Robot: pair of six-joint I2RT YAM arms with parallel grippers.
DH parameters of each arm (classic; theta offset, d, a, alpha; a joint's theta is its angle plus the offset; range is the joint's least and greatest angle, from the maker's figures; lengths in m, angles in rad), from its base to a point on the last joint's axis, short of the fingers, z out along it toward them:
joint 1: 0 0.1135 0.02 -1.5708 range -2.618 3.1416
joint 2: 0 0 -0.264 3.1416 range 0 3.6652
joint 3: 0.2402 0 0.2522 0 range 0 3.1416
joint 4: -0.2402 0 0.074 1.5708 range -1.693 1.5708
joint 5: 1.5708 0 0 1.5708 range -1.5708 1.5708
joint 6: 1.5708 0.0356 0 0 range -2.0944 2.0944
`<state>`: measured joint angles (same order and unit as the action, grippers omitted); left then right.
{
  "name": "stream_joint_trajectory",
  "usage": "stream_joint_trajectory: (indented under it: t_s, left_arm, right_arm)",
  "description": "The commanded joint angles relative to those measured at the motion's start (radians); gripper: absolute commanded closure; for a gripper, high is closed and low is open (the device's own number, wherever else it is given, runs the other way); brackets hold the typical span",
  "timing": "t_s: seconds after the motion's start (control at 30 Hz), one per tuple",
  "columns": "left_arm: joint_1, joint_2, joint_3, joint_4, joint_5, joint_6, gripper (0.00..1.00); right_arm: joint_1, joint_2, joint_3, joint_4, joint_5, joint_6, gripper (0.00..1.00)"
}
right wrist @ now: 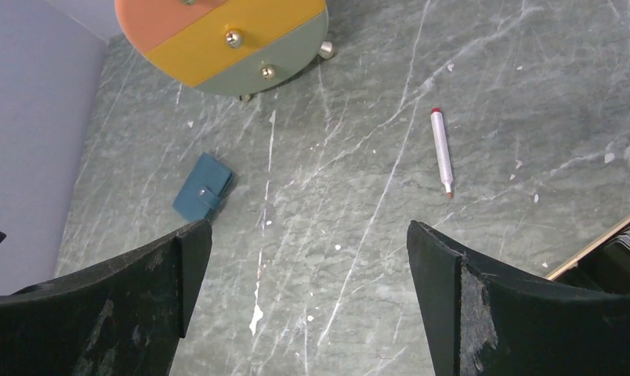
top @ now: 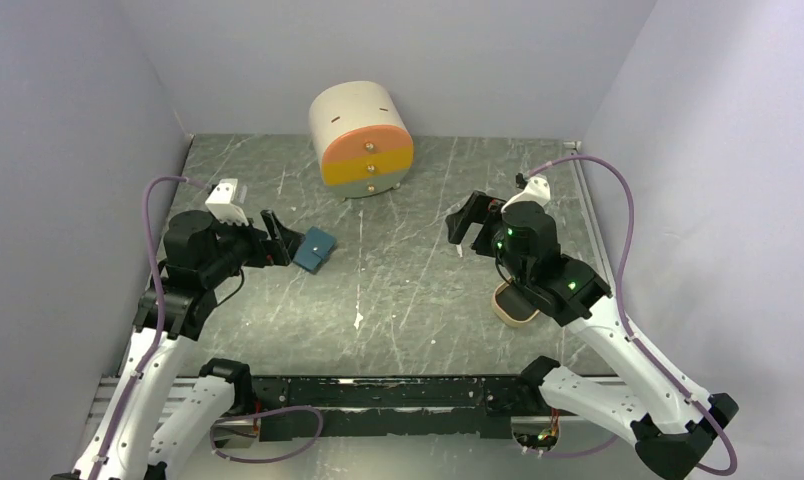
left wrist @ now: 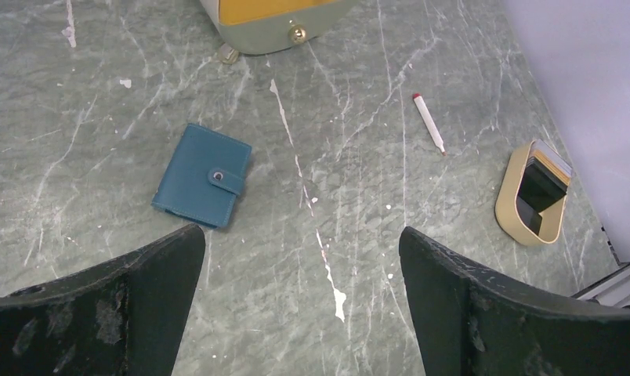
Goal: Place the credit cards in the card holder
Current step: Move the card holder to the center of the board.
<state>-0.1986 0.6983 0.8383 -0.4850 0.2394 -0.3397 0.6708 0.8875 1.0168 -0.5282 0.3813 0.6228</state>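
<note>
Flat on the veined, grey-green, stone-look table (top: 418,310), left of centre: the card holder (left wrist: 202,175), teal and leather-grained, folded shut and fastened by a snap tab, likely in need of opening before any loading. Well apart, by the right edge: the credit cards (left wrist: 541,188), thin and dark, tucked inside a beige oval tray (left wrist: 506,205), probably set there as the pick-up point. Between the two, a slim white marker (left wrist: 429,123) with a red tip. At the back, a cream drum-shaped drawer unit (top: 363,140) with orange, yellow and pale green fronts and small metal knobs. Just short of the holder, the left gripper (left wrist: 300,235), spread to full width, nothing between its scuffed black fingers. Near the tray, the right gripper (right wrist: 308,227), likewise gaping and empty. Both apparently poised for a first reach.
</note>
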Motion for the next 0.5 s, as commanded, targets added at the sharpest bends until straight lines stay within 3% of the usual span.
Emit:
stream_joint_trajectory:
  t_s: [0.0, 0.2, 0.47]
  left_arm:
    - [0.011, -0.008, 0.01, 0.019, 0.009, -0.011, 0.01]
    - [0.012, 0.03, -0.012, 0.03, -0.023, -0.07, 0.0]
    - [0.011, 0.229, 0.014, -0.015, -0.067, -0.162, 0.05]
  right_arm:
    - [-0.007, -0.009, -0.004, 0.011, 0.013, -0.014, 0.01]
    - [-0.008, 0.006, 0.003, 0.014, 0.007, -0.016, 0.01]
    - [-0.008, 0.005, -0.002, 0.037, -0.017, -0.02, 0.01]
